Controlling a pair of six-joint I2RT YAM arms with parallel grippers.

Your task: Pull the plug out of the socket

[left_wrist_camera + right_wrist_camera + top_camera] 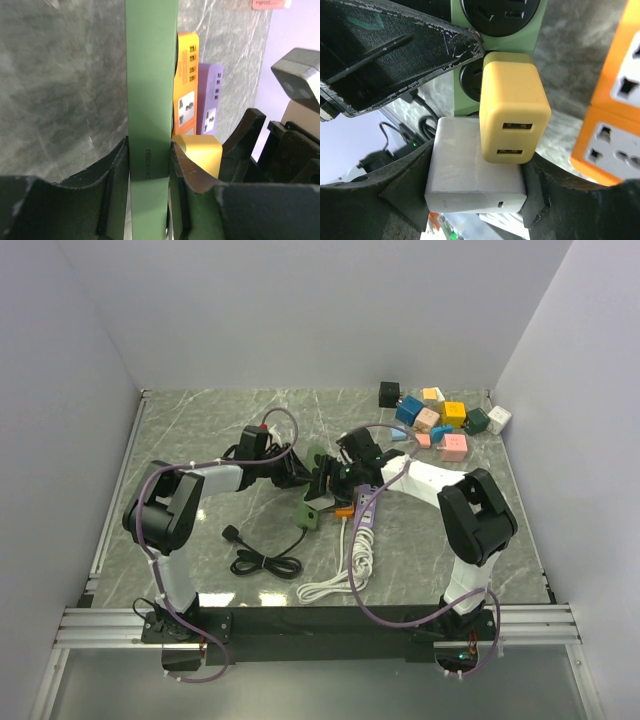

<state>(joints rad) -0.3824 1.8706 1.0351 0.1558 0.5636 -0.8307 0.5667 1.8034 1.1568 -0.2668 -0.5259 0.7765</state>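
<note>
- Slipping is the main risk: the right gripper (477,177) has its jaws pressed on the smooth sides of the white plug (465,175), and the yellow plug (515,115) touching it may snag.
- The left gripper (149,170) has its jaws clamped on the green strip (150,75); a weak hold would let the strip lift off the tabletop (200,420).
- Count: one green strip, one orange strip (186,95), one purple strip (210,100); two plugs seated in the green one.
</note>
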